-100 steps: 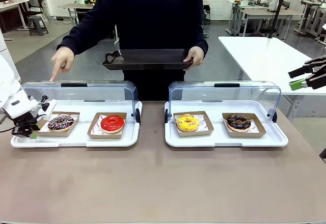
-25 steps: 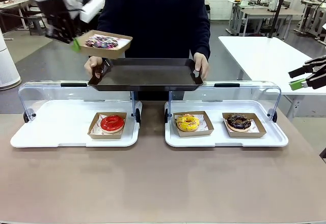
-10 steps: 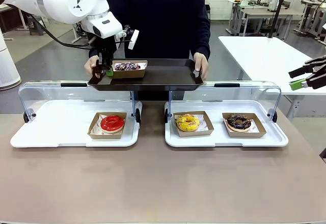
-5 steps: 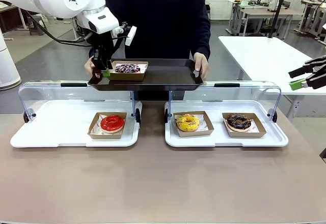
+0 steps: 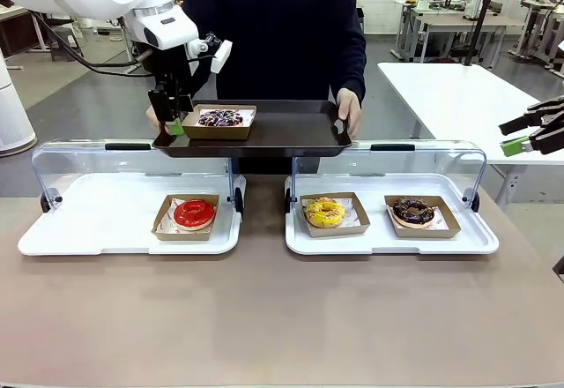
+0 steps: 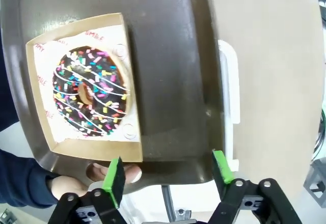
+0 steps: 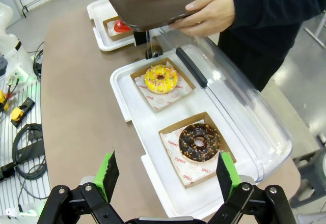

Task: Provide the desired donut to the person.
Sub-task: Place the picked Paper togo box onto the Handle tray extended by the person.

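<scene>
As person (image 5: 280, 35) holds tray (image 5: 293, 129), sprinkled donut (image 5: 220, 118) in carton (image 5: 217, 131)

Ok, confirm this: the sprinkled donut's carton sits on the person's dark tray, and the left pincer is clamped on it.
Not clamped: the left wrist view shows the left pincer open, gripping nothing. The carton does sit on the dark tray.

The brown table (image 5: 282, 317) carries two white trays, set side by side toward its far edge with a narrow gap between them. The left tray (image 5: 97, 222) and the right tray (image 5: 377, 235) lie flat on the tabletop. Each has a clear lid (image 5: 388, 166) standing raised along its far side.
</scene>
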`<state>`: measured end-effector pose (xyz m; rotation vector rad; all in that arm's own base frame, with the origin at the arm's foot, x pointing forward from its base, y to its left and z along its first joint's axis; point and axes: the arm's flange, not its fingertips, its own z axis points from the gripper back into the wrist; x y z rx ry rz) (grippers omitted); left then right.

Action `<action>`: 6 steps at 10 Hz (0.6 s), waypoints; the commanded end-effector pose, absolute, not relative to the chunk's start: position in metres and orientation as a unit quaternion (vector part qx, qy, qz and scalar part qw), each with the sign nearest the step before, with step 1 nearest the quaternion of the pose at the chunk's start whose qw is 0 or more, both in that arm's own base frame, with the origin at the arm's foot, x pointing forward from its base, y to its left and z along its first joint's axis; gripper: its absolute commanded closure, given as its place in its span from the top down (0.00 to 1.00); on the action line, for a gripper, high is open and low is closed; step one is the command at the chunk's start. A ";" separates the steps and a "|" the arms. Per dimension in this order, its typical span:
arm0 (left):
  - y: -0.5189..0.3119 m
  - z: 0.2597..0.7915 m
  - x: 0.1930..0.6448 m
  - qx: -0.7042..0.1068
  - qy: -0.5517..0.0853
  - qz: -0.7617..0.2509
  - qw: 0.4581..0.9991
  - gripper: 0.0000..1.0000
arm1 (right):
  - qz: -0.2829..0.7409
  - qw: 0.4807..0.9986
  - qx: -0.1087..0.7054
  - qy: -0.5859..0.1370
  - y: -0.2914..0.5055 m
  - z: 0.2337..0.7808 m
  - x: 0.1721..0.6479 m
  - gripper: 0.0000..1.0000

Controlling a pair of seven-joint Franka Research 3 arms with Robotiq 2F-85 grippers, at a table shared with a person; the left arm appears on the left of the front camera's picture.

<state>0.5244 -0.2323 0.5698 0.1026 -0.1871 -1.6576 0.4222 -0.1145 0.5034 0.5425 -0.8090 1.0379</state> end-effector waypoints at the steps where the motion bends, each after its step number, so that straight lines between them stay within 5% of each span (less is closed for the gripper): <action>1: -0.221 0.585 0.512 0.029 -0.073 -0.744 0.664 1.00 | 0.479 0.756 0.252 -0.368 -0.114 0.502 0.422 1.00; 6: -0.223 0.584 0.509 0.024 -0.060 -0.746 0.663 1.00 | 0.479 0.756 0.252 -0.368 -0.114 0.502 0.422 1.00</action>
